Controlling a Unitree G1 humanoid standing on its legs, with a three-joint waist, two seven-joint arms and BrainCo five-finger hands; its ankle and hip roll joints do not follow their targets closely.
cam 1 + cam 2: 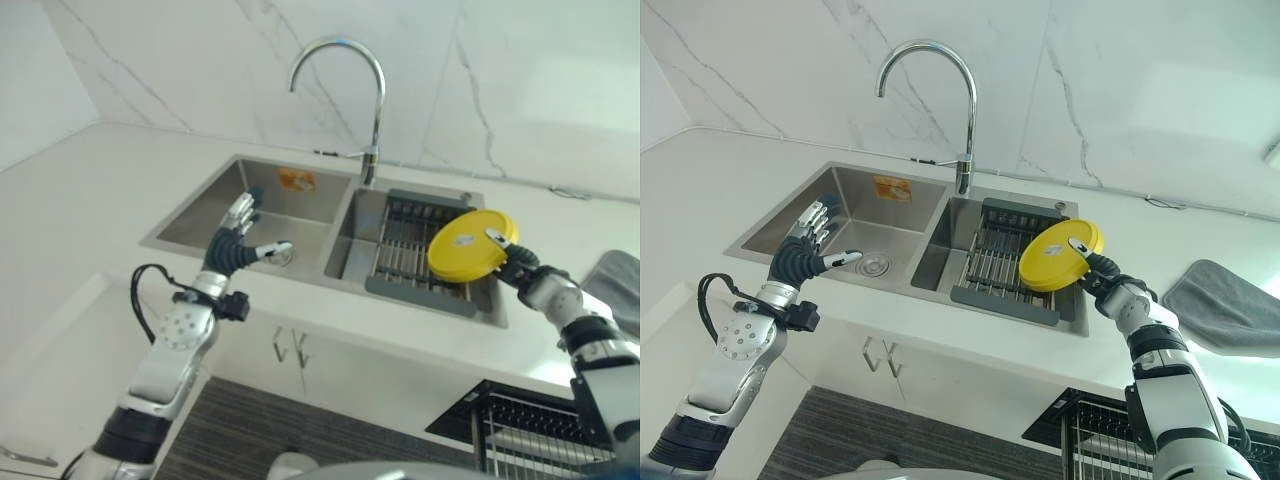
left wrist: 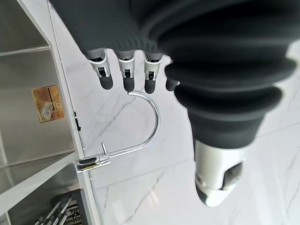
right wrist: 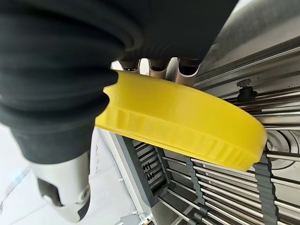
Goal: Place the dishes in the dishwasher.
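A steel double sink point(image 1: 845, 235) sits in a white counter point(image 1: 700, 180) across the middle of the frame. A curved chrome tap point(image 1: 930, 95) rises behind the divider, in front of a white marble wall point(image 1: 1120, 90). The left basin has a round drain point(image 1: 875, 264) and an orange sticker point(image 1: 889, 188) on its back wall. A grey cloth point(image 1: 1225, 305) lies on the counter at the right edge. Below, white cupboard doors carry what look like two small handles point(image 1: 880, 355).

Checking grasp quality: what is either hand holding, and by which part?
The right hand pinches the yellow dish at its rim, above the sink rack. The left hand holds nothing.
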